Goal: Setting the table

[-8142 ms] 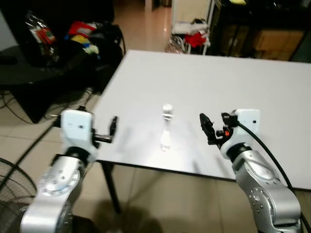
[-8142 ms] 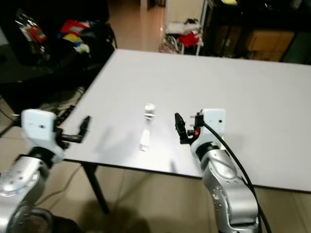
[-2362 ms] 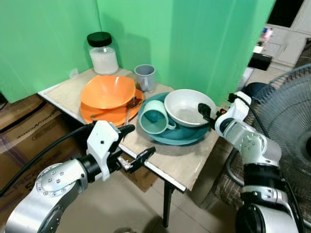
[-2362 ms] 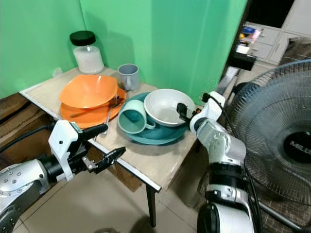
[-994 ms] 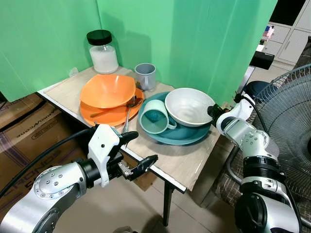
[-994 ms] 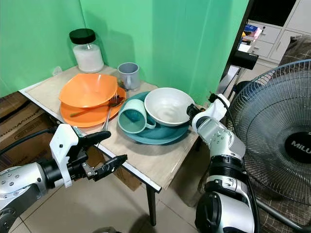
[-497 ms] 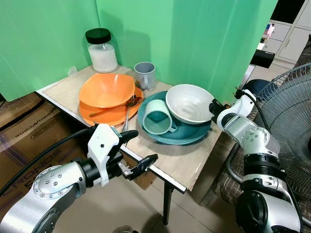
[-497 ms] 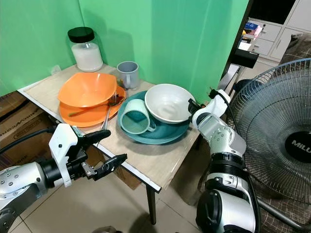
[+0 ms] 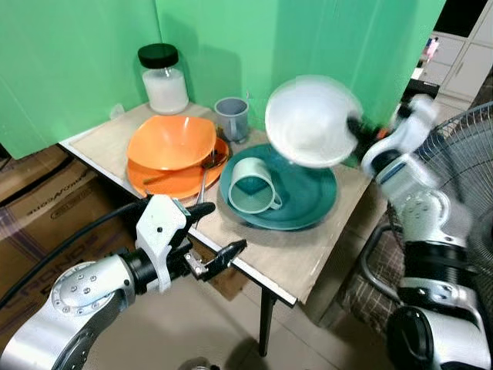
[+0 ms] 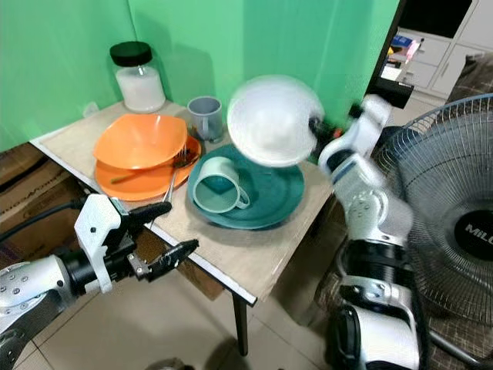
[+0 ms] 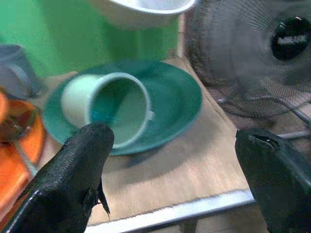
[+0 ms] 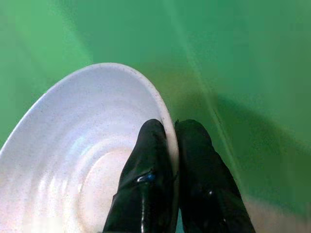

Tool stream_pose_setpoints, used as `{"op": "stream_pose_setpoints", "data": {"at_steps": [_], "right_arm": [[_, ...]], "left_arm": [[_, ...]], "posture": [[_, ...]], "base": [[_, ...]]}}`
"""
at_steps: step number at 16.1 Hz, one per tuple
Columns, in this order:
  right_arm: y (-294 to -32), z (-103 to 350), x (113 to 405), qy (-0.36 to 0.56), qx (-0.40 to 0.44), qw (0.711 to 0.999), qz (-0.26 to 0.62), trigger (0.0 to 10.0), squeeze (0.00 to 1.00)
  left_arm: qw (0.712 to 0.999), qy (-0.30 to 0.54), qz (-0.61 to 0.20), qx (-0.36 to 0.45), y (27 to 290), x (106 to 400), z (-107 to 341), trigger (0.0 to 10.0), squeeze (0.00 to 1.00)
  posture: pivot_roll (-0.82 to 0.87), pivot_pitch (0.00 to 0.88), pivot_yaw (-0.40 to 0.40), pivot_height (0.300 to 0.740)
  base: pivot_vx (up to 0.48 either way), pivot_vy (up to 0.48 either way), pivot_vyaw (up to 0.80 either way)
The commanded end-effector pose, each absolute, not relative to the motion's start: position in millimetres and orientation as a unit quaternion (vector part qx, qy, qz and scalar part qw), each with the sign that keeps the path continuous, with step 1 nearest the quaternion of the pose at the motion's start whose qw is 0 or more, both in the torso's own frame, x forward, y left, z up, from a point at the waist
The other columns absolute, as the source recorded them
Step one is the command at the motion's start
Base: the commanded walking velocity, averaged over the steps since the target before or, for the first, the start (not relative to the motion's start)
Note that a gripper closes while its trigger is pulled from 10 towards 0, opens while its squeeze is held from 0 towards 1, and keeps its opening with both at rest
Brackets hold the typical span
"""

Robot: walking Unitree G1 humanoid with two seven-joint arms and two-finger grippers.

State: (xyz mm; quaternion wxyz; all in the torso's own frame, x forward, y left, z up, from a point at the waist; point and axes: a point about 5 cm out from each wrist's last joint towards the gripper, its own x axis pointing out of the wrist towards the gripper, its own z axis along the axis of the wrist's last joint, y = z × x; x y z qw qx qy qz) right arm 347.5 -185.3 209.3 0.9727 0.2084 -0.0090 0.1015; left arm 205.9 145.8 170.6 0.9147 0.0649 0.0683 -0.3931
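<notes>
The white bowl (image 9: 312,122) is up in the air, tilted on edge above the far right part of the teal plate (image 9: 308,202), blurred by motion; it is pale, glossy and empty, with faint rings inside. The right gripper (image 12: 167,145) has its two black fingers pinched together on the bowl's rim, one inside, one outside. On the teal plate a mint mug (image 9: 253,185) lies on its side, mouth towards the near edge, nothing in it. To the left, an orange bowl (image 9: 169,142) sits on an orange plate (image 9: 158,183) with a fork (image 9: 202,179) resting on that plate. At the far side stand a grey mug (image 9: 232,118) and a black-lidded jar (image 9: 166,77) holding something white. The left gripper (image 9: 218,235) hangs at the table's (image 9: 289,258) near edge, fingers spread wide, holding nothing. A fan (image 10: 454,208) stands at the right.
</notes>
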Motion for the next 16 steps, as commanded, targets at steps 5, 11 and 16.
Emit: {"op": "stream_pose_setpoints", "data": {"at_steps": [5,11,16], "right_arm": [[-162.8,223.5,275.6,-0.078,0.113,0.976,0.166,10.0,0.00],[-161.8,202.1,255.0,-0.056,0.080,0.989,0.108,10.0,0.00],[-162.4,192.4,254.8,-0.046,0.081,0.992,0.085,10.0,0.00]], "left_arm": [[0.966,0.016,-0.251,0.067,147.8,222.0,178.7,10.0,0.00],[0.970,0.001,-0.227,0.082,140.5,227.7,176.2,10.0,0.00],[0.974,-0.012,-0.208,0.084,139.6,229.6,177.2,10.0,0.00]], "posture": [[0.08,0.000,0.034,0.740],[0.06,0.000,0.036,0.740],[0.07,0.000,0.017,0.740]], "base": [[0.000,0.000,0.00],[0.000,0.000,-0.57],[0.000,0.000,-0.64]]}}
